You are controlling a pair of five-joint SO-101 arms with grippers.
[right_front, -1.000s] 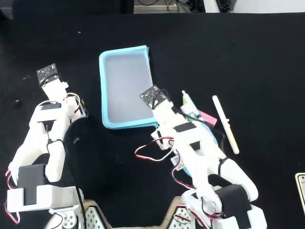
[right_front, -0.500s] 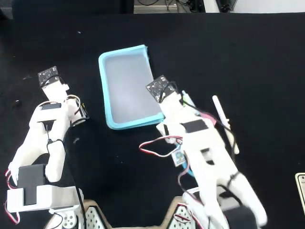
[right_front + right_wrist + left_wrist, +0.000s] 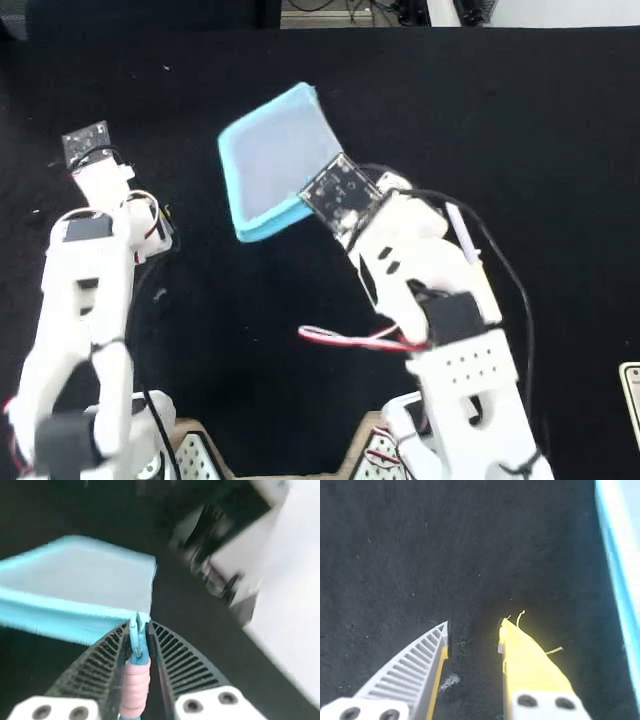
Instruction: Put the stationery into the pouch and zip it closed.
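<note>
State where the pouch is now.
High view: the pouch is left of centre over the table, its zip end pinched in the right gripper.

Black table [image 3: 560, 150]: white pen [image 3: 456, 220] lying right of centre, partly hidden; pale object [image 3: 632, 395] cut off at lower-right frame edge.

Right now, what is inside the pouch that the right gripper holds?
Nothing shows through the pale grey face of the pouch, so its inside is covered. The right gripper is shut on the zipper pull at one corner.
</note>
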